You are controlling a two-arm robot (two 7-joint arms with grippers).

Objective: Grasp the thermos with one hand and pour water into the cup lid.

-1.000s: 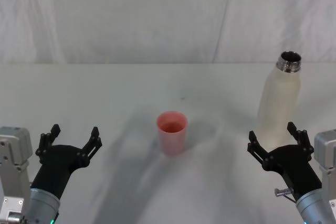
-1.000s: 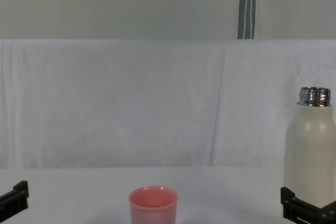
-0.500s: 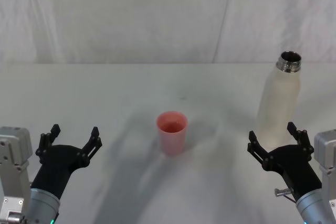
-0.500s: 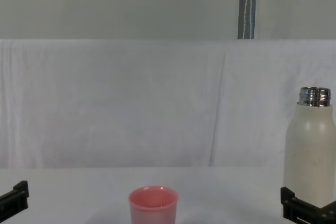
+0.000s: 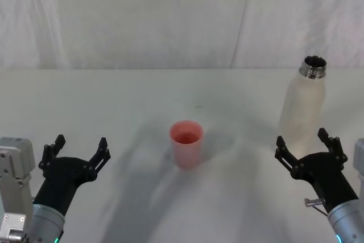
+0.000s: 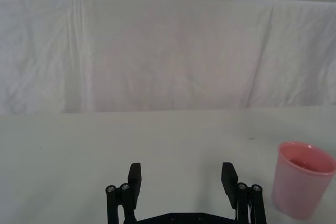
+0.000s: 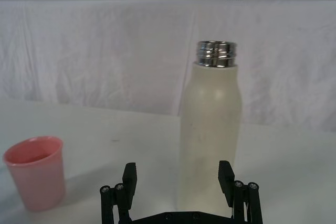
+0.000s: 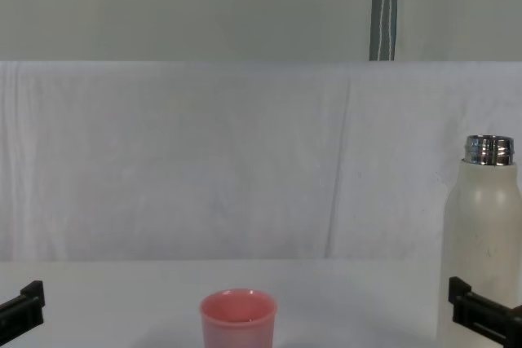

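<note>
Currently I see the right gripper (image 5: 307, 145) spread wide, just short of the thermos (image 5: 302, 106), which stands upright and uncapped at the table's (image 5: 142, 95) right side. Left gripper (image 5: 79, 147) sits low on the left, fingers apart, holding nothing. Cup lid (image 5: 186, 143) stands mid-table, well apart from the thermos.

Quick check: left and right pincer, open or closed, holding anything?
Left pincer: open, holding nothing.
Right pincer: open, holding nothing, just short of the bottle.
</note>
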